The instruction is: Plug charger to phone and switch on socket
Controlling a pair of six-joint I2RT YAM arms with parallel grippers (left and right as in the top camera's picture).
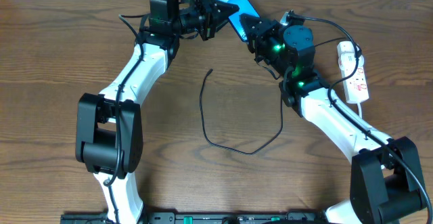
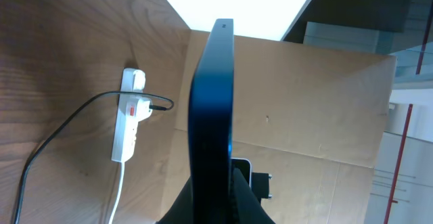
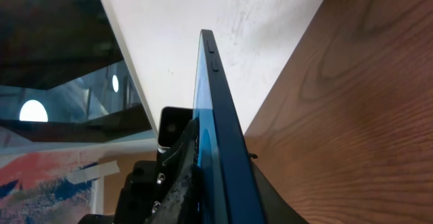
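A blue-screened rectangular smartphone [image 1: 242, 9] is held above the middle of the far edge of the brown wooden bench [image 1: 61, 55], between both arms. The left fingers [image 1: 226, 12] come at it from the left side and are clenched on it. In the left wrist view the smartphone [image 2: 211, 116] stands edge-on between them, its thin side toward the camera and its long axis running straight away from the wrist. The right fingers [image 1: 252, 29] are closing on its near-right end. In the right wrist view the smartphone [image 3: 220, 129] is again edge-on, side buttons showing, with a finger beside each face, still closing and not yet gripping it.

From overhead its long axis runs diagonally, from far-left to near-right, with the blue screen partly visible from above. No edge rests on the bench; the smartphone is held up clear of it.

A narrow white power strip with red markings [image 1: 354, 72] lies near the right edge, well apart from the smartphone. A long thin black cable [image 1: 202, 109] loops across the middle of the bench, its free tip lying loose, well short of the smartphone and of both sets of fingers.
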